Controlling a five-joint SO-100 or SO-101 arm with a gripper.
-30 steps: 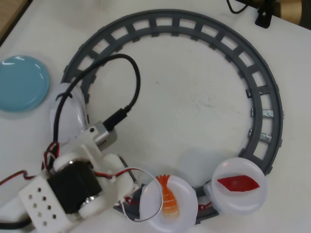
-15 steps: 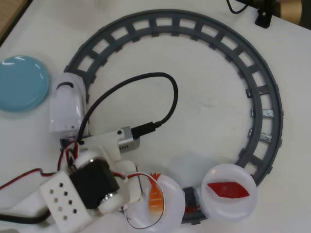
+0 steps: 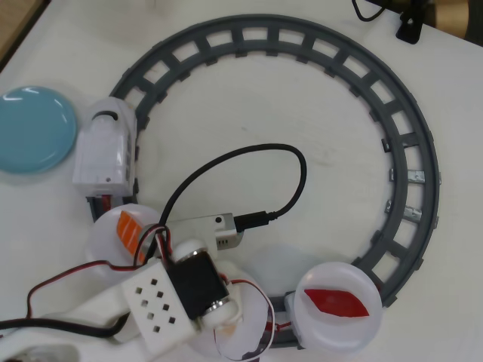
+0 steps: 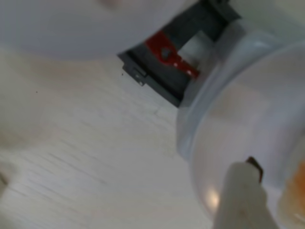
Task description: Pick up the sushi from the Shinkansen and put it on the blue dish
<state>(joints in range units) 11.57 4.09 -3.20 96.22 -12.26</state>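
In the overhead view one Shinkansen (image 3: 107, 151) sits on the left of the grey track (image 3: 392, 136), pulling three white plates: one with a striped salmon piece (image 3: 128, 228), one with a dark red piece (image 3: 335, 302), and the middle plate (image 3: 245, 332) under the arm. One blue dish (image 3: 34, 128) lies far left. The sushi (image 4: 294, 191) shows as an orange blur on that plate, just beside a gripper finger (image 4: 243, 198); how wide the gripper is cannot be told.
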